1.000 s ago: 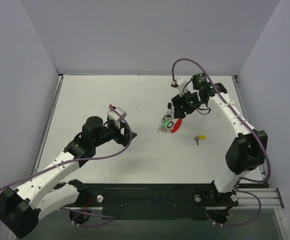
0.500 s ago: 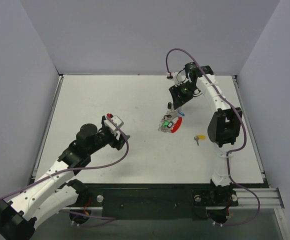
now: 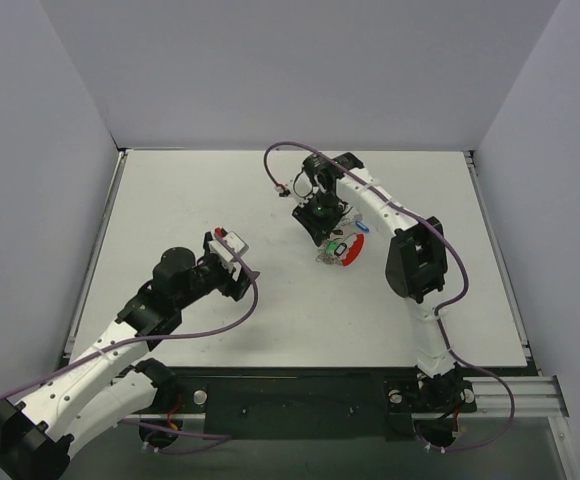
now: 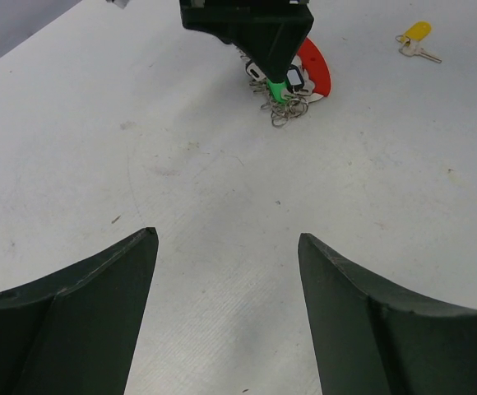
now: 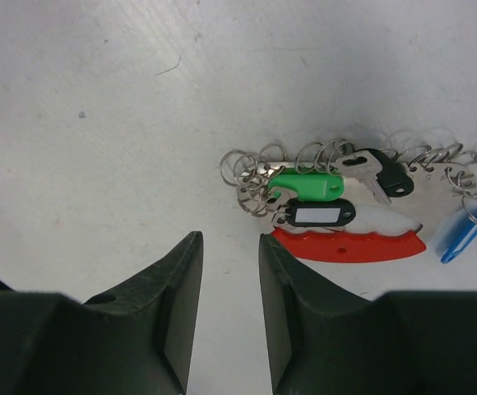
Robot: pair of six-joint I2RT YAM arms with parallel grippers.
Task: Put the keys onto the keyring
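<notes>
since a second ago the right arm has swung a little to the left and come lower. the left arm has drawn back slightly toward its base. the right jaws now hang over the near-left end of the bunch, set to a narrow gap with only bare surface showing between them. they grip nothing. the left jaws are spread wide and empty, well apart from the bunch and facing it.

the keyring (image 5: 349, 245) lies flat near the centre of the surface, and its red arc is the plainest part. touching it are a green-capped key (image 5: 304, 185), a black tag with a white label (image 5: 317, 214), a black-headed key (image 5: 386, 173) and a blue-capped key (image 5: 460, 234), tangled with small wire loops (image 5: 251, 177). a yellow-capped key (image 4: 415, 33) lies alone, well apart to the right and not joined to anything. the right arm's elbow hides it from above.

all of this looks light, thin and stiff. the bare metal would likely be slippery, and the whole bunch would probably slide or swing if nudged. the red arc sits flush on the surface, so getting under it looks awkward, though it seems the firmest place to pinch and steady the ring. the plastic caps offer the broadest, least slick grip on each key, and the yellow cap is the obvious hold for the stray.
</notes>
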